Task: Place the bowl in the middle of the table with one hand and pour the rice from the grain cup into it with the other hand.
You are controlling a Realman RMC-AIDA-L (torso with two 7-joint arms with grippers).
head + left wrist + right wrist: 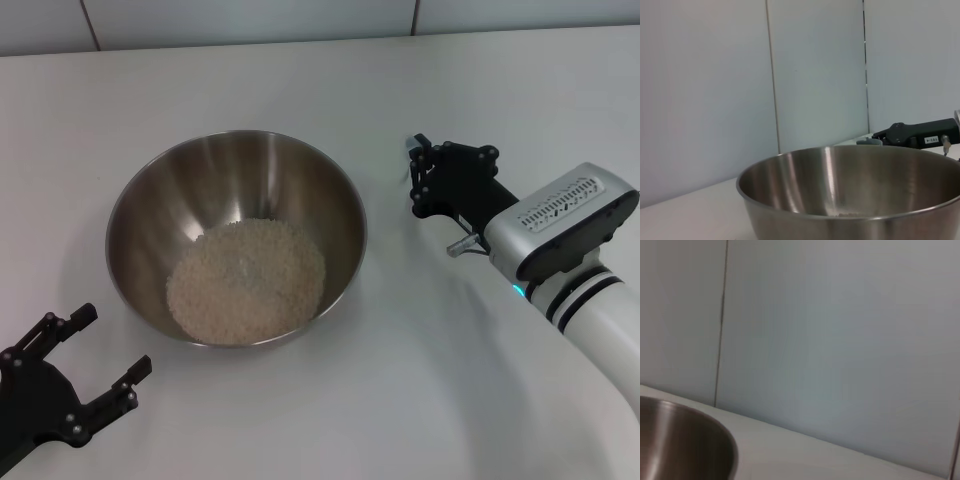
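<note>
Leftmost, left gripper (85, 358) low at the near edge of the table (420, 400), fingers spread wide, holding nothing, just short of the bowl (140, 215). Centrally, bowl upright on the table, rice (246, 280) heaped in its bottom. Further right, right gripper (418, 172) beside the bowl's rim, apart from it; fingers nearly closed. Grain cup not clearly made out there.
</note>
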